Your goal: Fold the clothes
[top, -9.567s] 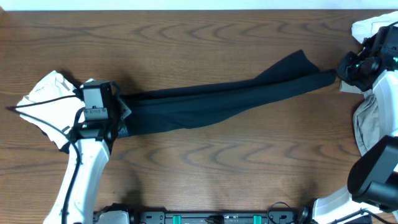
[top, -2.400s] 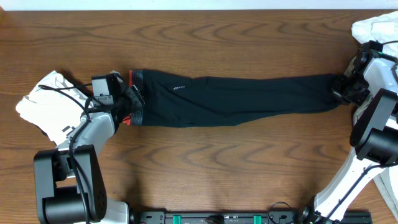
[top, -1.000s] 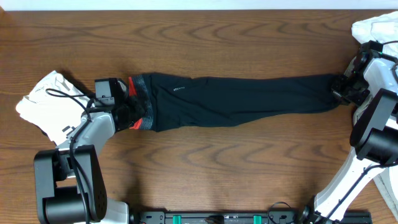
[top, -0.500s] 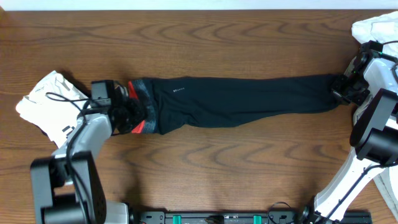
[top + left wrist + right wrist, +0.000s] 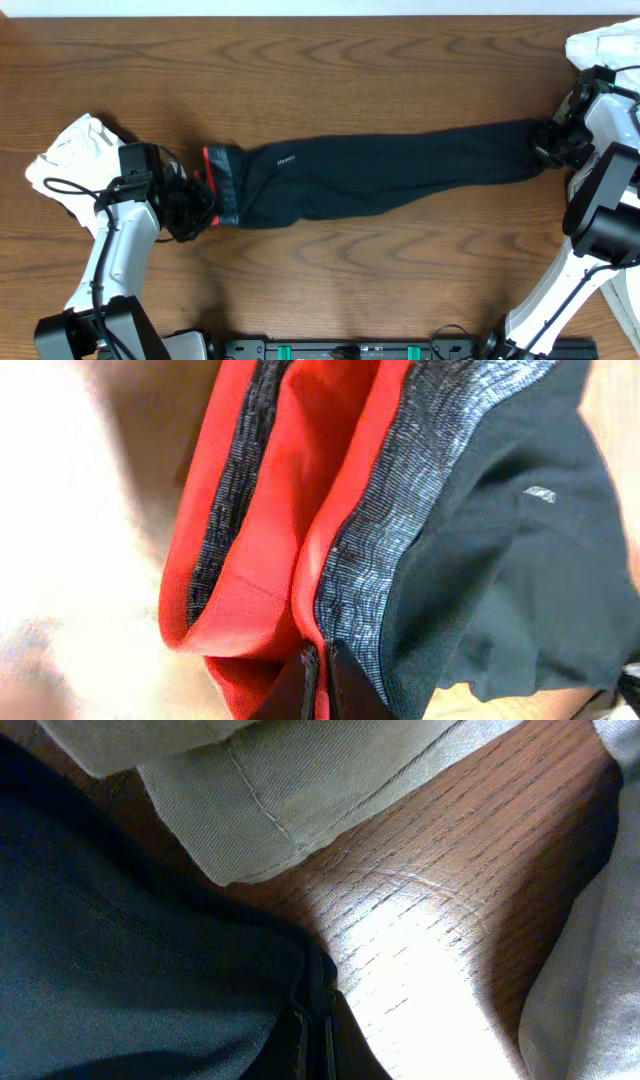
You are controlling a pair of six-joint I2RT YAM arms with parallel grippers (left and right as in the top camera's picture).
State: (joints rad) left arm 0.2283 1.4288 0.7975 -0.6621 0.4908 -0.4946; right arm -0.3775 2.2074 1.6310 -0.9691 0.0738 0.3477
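Dark navy pants [image 5: 380,170] lie stretched left to right across the wooden table. Their waistband [image 5: 222,186] is grey with a red lining and sits at the left end. My left gripper [image 5: 198,200] is shut on the waistband; in the left wrist view the fingers [image 5: 318,672] pinch the red lining and grey band [image 5: 400,510]. My right gripper [image 5: 545,138] is shut on the leg hem at the far right; in the right wrist view the fingers [image 5: 312,1035] clamp the dark cloth [image 5: 130,960].
A white garment [image 5: 70,150] lies bunched at the left, behind the left arm. A pile of beige and white clothes [image 5: 600,180] lies at the right edge, and shows as beige cloth [image 5: 290,790] in the right wrist view.
My left gripper has pulled the waistband down and toward the front, so the pants now slope from lower left to upper right. The right gripper has moved down to the table.
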